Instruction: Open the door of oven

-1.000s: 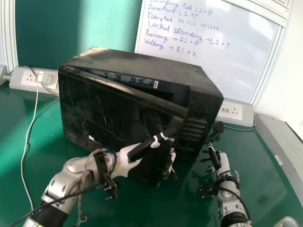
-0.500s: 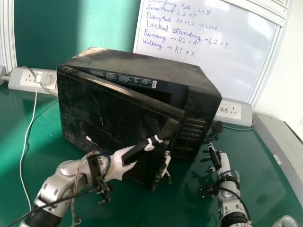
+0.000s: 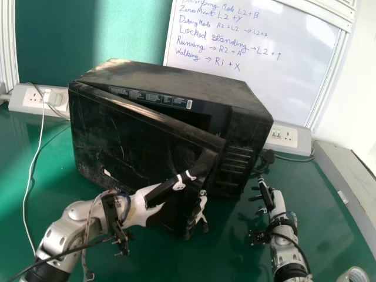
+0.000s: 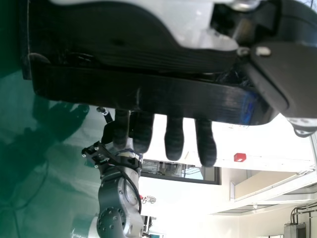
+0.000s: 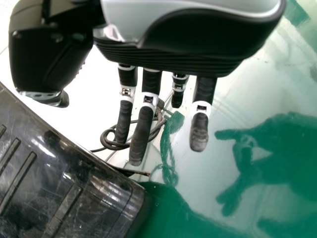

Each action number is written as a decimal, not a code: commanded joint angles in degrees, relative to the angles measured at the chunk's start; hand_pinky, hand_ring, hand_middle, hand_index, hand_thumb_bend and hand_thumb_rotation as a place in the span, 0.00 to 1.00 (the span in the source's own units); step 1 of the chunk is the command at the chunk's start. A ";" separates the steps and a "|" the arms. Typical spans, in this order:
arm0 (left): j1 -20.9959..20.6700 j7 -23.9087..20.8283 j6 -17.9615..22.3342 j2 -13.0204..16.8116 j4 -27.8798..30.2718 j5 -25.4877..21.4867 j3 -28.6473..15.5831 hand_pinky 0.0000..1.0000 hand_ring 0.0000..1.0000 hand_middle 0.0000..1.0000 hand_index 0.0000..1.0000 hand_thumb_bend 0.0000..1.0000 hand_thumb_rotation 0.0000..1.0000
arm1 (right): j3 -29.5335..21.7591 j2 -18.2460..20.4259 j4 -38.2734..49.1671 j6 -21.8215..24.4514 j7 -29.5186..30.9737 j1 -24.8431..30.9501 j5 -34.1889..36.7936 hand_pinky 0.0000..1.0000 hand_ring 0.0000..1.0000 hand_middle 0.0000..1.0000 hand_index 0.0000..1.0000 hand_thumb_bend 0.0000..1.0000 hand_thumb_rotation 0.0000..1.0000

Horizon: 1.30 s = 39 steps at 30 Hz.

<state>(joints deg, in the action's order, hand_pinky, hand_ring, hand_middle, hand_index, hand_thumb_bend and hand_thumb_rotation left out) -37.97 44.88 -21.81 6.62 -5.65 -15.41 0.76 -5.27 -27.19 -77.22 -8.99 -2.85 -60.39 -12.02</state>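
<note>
The black oven [image 3: 247, 111] has its door [image 3: 126, 135] ajar, with a gap along the top and at the free right edge. At that edge, low down, is my left hand [image 3: 142, 210], its thumb across the door's front and its fingers behind the edge. In the left wrist view the left hand [image 4: 174, 139] shows fingertips beyond the dark door edge [image 4: 148, 94]. My right hand [image 3: 271, 201] rests apart, right of the oven. The right wrist view has the right hand [image 5: 142, 129] with straight fingers beside the oven body [image 5: 54, 183].
Wall sockets [image 3: 282, 135] and a whiteboard [image 3: 247, 53] are behind the oven. A white cable [image 3: 33, 170] runs along the left of the green table [image 3: 294, 229]. A grey ledge [image 3: 346, 182] bounds the right side, with a tape roll [image 3: 355, 275] near the front.
My left hand has moved left and toward the robot with the door's edge, and the door has swung slightly wider. The right hand has kept still.
</note>
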 commanded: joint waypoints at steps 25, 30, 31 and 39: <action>2.48 2.12 3.50 4.10 6.48 -8.31 -5.65 0.00 0.03 0.08 0.08 0.83 0.93 | -0.19 -0.60 0.02 0.01 0.64 -0.70 0.14 0.19 0.23 0.36 0.61 0.72 1.00; 2.55 3.53 3.96 5.23 6.57 -8.60 -5.61 0.00 0.03 0.08 0.08 0.83 0.97 | 0.35 -0.66 0.02 0.38 0.24 -0.82 -0.47 0.19 0.23 0.37 0.61 0.70 1.00; 2.56 3.53 3.23 5.11 6.50 -9.31 -5.92 0.00 0.03 0.08 0.09 0.83 0.96 | 0.43 -0.68 0.02 0.36 0.25 -0.84 -0.53 0.19 0.23 0.37 0.61 0.70 1.00; 2.87 3.14 4.69 4.86 6.33 -9.12 -6.31 0.00 0.03 0.07 0.08 0.82 0.93 | -0.09 -0.52 -0.02 0.30 -0.05 -0.73 -0.07 0.20 0.23 0.37 0.60 0.73 1.00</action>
<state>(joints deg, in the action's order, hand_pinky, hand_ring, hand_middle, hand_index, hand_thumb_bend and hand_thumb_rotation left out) -33.44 49.27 -21.27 11.80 -1.57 -19.81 -0.92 -5.32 -27.35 -77.22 -8.88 -2.47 -60.39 -12.04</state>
